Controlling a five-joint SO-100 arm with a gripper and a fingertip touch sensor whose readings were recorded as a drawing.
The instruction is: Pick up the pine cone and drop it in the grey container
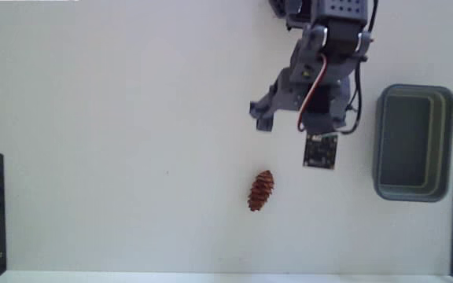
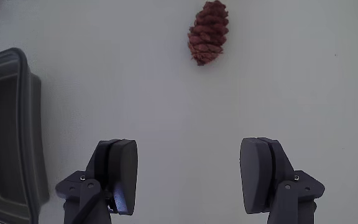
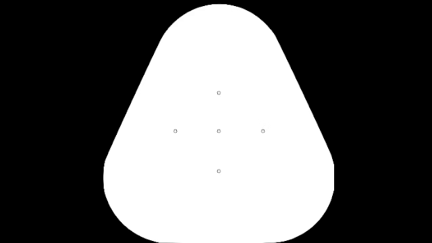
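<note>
On the white tabletop (image 1: pixel 116 141) the pine cone (image 1: pixel 261 190) is lying free, nothing touching it. Above it in the fixed view, the tool (image 2: pixel 188 174) is hovering with its jaws spread wide and empty. Off to the right, the grey container (image 1: pixel 414 142) is sitting well apart from the cone.

The pine cone (image 1: pixel 261 190) lies on the white table (image 1: pixel 116 141), reddish-brown and slightly tilted, well apart from everything else. Above it hangs the grey arm's gripper (image 1: pixel 289 118) — clear of the cone, its jaw gap hard to read from here. To the right sits the grey container (image 1: pixel 414 189) — upright, nothing visible inside it.
</note>
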